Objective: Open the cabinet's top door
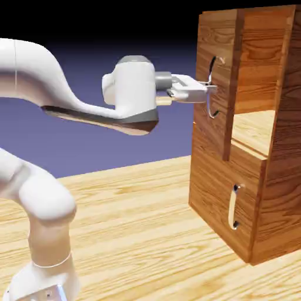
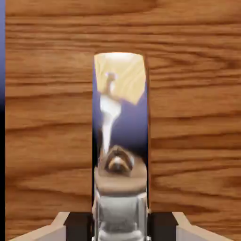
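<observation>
Fingertips against the silver handle [image 1: 213, 88]; in the hand view, mirrored handle [image 2: 121, 141] fills the middle, between the finger pads. End effector [image 1: 206, 89] clamped on that handle. Below and beyond it, shorter lower door [image 1: 226, 191] with small handle [image 1: 233, 207], resting on wood-grain tabletop [image 1: 135, 235]. Top door [image 1: 216, 82] directly ahead, swung slightly ajar from the cabinet [image 1: 276, 147], opening visible behind.

Side camera views the cabinet [image 1: 247, 129] whole; hand camera hugs its handle [image 2: 120, 141].
</observation>
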Controlling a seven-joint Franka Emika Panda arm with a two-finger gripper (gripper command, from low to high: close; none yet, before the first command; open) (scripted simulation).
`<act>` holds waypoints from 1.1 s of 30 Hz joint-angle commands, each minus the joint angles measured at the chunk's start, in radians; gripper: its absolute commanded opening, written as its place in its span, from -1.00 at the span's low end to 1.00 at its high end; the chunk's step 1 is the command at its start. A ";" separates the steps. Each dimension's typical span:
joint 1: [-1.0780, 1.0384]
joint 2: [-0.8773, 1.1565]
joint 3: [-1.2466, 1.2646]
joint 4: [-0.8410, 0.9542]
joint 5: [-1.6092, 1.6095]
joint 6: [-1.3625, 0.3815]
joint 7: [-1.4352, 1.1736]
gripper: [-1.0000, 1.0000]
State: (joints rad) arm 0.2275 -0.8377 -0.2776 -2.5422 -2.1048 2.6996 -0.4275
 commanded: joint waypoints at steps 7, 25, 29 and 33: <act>-0.071 -0.136 0.207 -0.125 0.305 -0.188 -0.148 -1.00; -0.100 -0.155 0.842 -0.042 0.981 -0.909 -0.266 -1.00; -0.166 -0.088 0.987 0.063 1.079 -1.072 -0.256 -1.00; -0.265 -0.017 1.132 0.187 1.155 -1.228 -0.244 -1.00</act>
State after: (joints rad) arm -0.0377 -0.8553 0.8540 -2.3554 -0.9495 1.4710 -0.6715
